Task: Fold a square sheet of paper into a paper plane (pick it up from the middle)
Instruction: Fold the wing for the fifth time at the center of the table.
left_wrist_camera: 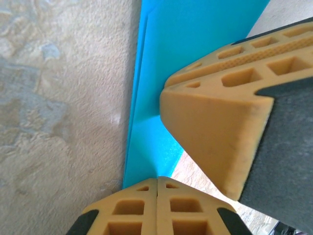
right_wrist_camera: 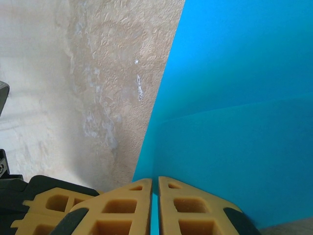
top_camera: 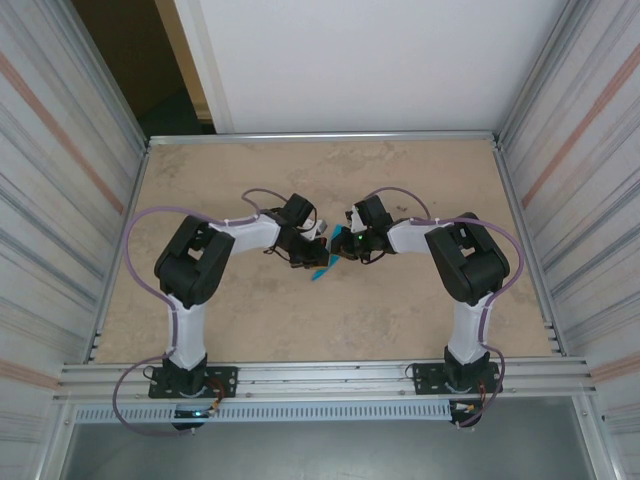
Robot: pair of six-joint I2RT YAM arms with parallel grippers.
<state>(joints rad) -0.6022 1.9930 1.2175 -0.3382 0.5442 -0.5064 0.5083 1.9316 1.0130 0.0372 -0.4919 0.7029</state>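
My left claw (left_wrist_camera: 157, 182) is clamped and my right claw (right_wrist_camera: 155, 183) is part open on the square sheet of paper (right_wrist_camera: 234, 98), nose to nose at the middle of the surface (top_camera: 250, 320). The right one crowds over the sheet beside my left.

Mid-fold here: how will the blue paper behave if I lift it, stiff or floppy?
Probably floppy: the paper looks thin, pinched between the left fingers. Likely very light. Overlapping layers near the left fingers may stiffen it slightly.
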